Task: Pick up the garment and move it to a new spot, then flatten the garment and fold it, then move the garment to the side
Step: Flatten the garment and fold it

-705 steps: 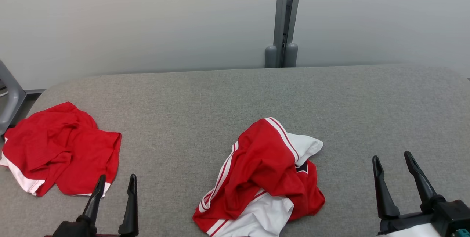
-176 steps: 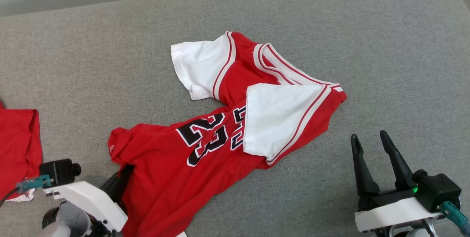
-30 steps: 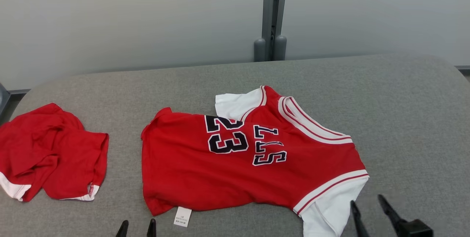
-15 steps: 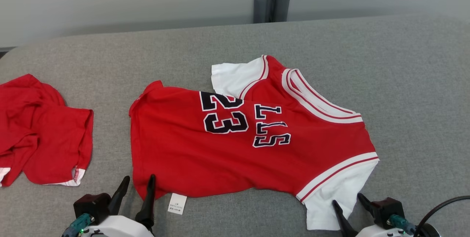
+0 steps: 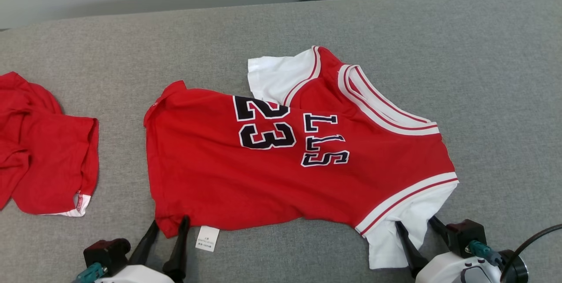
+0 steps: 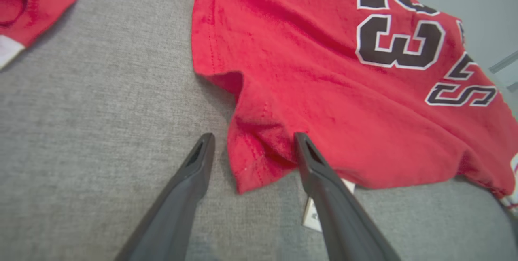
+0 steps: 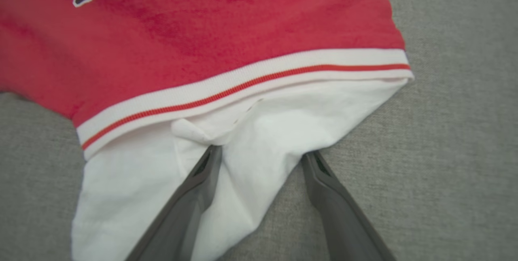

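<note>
Red short-sleeved jersey with white sleeves and a black "23" lay spread mid-way across the grey fabric surface, its lettering only partly readable. The left gripper stood open astride its hem corner, and the right gripper stood open astride a white sleeve. A crumpled red garment was cut off at the left edge.

You have bright, even, diffuse light with only thin soft shadows under the edges of the jersey, a crisp head view, and wide-angle wrist views that soften and bend toward their borders, the dark fingers blurring near the bottom.
</note>
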